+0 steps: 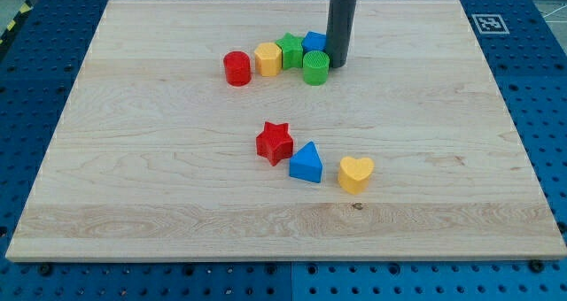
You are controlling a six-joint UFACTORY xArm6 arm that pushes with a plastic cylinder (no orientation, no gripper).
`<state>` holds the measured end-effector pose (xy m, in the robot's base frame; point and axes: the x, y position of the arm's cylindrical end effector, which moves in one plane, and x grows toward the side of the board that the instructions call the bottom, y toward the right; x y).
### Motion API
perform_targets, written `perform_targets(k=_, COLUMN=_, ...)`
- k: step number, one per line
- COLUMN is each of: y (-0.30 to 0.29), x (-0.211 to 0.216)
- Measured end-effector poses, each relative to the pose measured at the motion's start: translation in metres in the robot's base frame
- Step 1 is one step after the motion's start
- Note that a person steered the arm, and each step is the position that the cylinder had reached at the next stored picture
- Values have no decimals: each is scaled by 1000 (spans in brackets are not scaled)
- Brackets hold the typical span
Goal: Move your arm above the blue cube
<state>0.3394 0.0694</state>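
— Item one: where does the blue cube [314,42] lie relative to you?

— Near the board's top edge, just beside my tip [337,65] on the view's left and slightly above it. My tip is a plain rod end; it holds nothing and rests against the green cylinder [315,67].

— Neighbouring stock?

— Green star [289,50], yellow hexagonal block [267,59], red cylinder [236,68], trailing toward the view's left from the cube.

— Second group?

— Mid-board, well apart: red star [275,142], blue triangular block [306,164], yellow heart [355,173].

— Surface and surroundings?

— Pale wooden board [133,159] on a blue perforated table [35,88]; a printed marker tag [488,23] at the view's top right.
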Motion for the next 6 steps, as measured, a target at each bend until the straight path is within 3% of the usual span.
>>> perform_targets(k=1, y=-2, x=0)
perform_targets(k=3, y=58, x=-37)
perform_targets(k=6, y=22, x=-53)
